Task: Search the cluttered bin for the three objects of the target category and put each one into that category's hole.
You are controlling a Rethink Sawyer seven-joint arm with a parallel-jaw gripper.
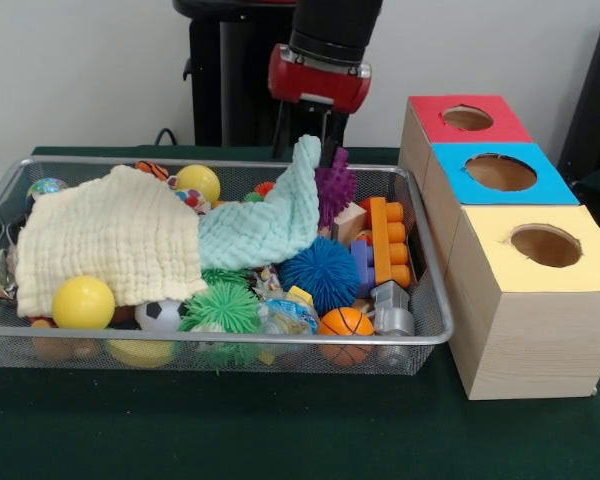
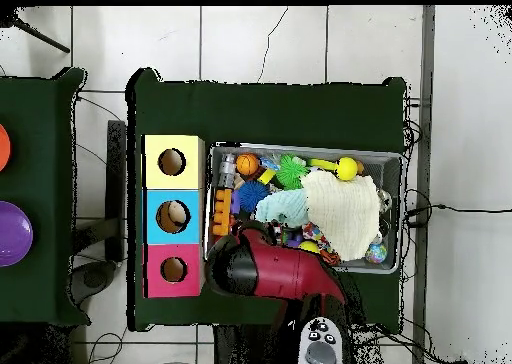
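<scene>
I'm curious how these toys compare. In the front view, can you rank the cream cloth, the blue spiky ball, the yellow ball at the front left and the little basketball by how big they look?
1. Cream cloth
2. Blue spiky ball
3. Yellow ball
4. Basketball, slightly smaller than the yellow ball

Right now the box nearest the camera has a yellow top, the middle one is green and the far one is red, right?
Not quite. The front view shows the middle box has a blue top, not green. The nearest box is yellow and the far box is red, as you said.
</scene>
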